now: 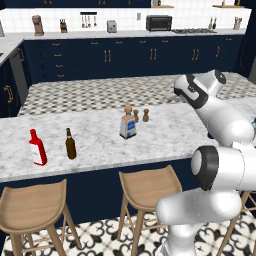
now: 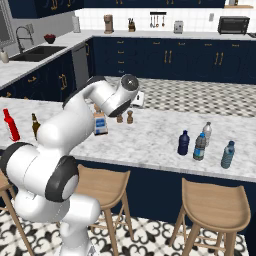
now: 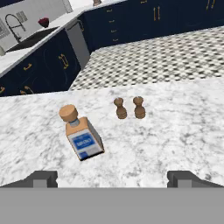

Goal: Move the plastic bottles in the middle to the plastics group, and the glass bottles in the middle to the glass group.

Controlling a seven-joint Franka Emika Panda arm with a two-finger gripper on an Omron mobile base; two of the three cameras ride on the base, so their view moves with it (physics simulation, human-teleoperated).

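- Glass, squarish and cork-stoppered: the glass bottle (image 3: 82, 138) stands at centre-left of the hand view, upright on the marble counter (image 3: 175, 135), with two small wooden shakers (image 3: 129, 107) just behind it, up and to the right.
- Gripper (image 3: 112, 179) hangs above the counter, jaws spread wide and empty, fingertips (image 3: 41, 178) at the bottom corners of the hand view.
- That bottle looks rigid, smooth and likely slippery, heavier than the plastics and breakable if tipped. Best hold, I'd judge, is across the flat body just above the label, not the round cork.
- Over at the left of the left base view waits the glass group: red bottle (image 1: 37, 148) and brown beer bottle (image 1: 70, 144), near the counter's front edge, open marble between them and the target.
- Lower right of the right base view: the dark blue bottle (image 2: 183, 143) sits close by the plastics group (image 2: 215, 145); which of those clear bottles is which is hard to say.
- Shakers crowd the far side; approach from the near side has room.
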